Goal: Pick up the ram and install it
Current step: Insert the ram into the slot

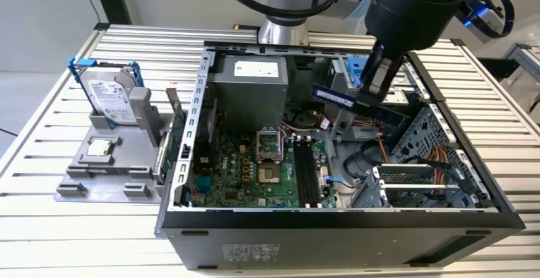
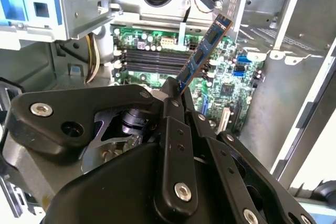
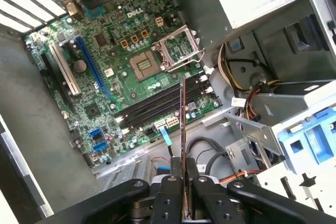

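One ram [image 1: 336,96] hangs in the air over the open computer case [image 1: 337,240], clear of the motherboard [image 1: 253,174] below. The two fingers [image 3: 169,198] are pinching it near the middle, one on each flat face, and both ends of the stick jut out past them. In the second wrist view it slants away from the fingers [image 2: 202,51]. In the first wrist view it is seen edge-on [image 3: 182,124], its far end showing against the four long black slots [image 3: 157,106] on the motherboard, all of them unfilled.

Beside the case, toward the exterior view's left, a grey holder [image 1: 110,180] carries one hard drive [image 1: 110,95] standing upright in a blue frame and one small square silver chip [image 1: 101,146] lying flat. One green card [image 1: 171,140] stands on edge between the holder and the case wall.

Everything sits on a ribbed metal bench [image 1: 50,240]. Past the bench's far edge the room is plain grey.
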